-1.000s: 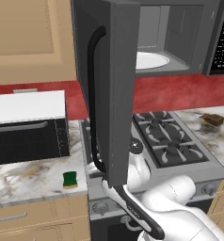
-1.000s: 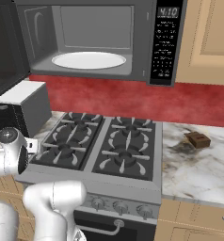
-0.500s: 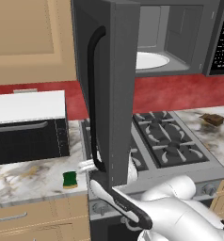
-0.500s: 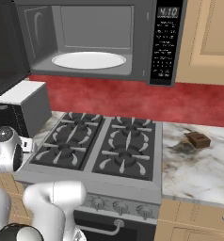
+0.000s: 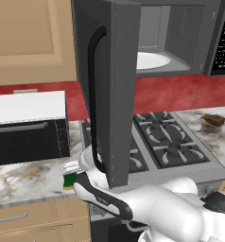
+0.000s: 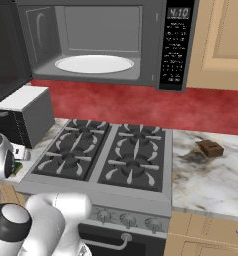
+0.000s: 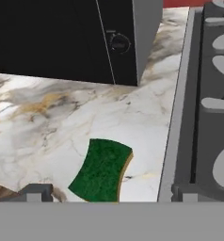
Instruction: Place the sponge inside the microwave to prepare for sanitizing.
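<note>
stove (image 6: 106,155) ctr | toaster oven (image 5: 27,125) left on marble counter (image 7: 48,117) | brown obj (image 6: 210,148) right

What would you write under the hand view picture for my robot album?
Open tool above the green sponge on the marble counter, between the black oven box and stove.

The sponge (image 7: 100,171) lies on the counter (image 7: 48,122) below my open jaws, between the toaster oven (image 7: 62,37) and stove (image 7: 208,94).

White rounded arm (image 5: 171,215), dark joints
</note>
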{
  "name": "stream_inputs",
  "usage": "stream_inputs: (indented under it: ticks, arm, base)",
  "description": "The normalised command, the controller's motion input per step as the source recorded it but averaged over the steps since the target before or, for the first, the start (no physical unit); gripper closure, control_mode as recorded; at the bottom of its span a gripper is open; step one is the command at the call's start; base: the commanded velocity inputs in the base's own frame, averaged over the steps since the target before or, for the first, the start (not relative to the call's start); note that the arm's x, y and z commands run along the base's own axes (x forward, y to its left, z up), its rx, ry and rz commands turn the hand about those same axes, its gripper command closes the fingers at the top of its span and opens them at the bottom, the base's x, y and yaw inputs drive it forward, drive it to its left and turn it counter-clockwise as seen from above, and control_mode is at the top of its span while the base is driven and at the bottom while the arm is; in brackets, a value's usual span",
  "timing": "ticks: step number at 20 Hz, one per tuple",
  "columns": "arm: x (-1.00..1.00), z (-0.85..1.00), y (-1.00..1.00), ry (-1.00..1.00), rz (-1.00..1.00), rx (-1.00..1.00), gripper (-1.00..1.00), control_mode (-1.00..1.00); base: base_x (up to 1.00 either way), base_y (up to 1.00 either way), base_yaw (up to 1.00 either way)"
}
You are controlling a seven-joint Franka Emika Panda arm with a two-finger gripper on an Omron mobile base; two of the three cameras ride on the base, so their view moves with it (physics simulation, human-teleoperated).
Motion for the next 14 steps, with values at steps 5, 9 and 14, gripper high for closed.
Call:
stream_inputs:
  ticks: [5,9,14]
  arm:
    - [0.23,-0.24,0.42,0.03,-0.04,0.01,-1.0,-1.0]
    - [0.25,0.0,0.24,0.19,-0.04,0.05,-1.0,-1.0]
    - [0.11,-0.24,0.04,0.08,-0.12,0.01,-1.0,-1.0]
  base:
    - [0.0,0.0,0.0]
    - [0.0,0.0,0.0]
    - [0.0,0.0,0.0]
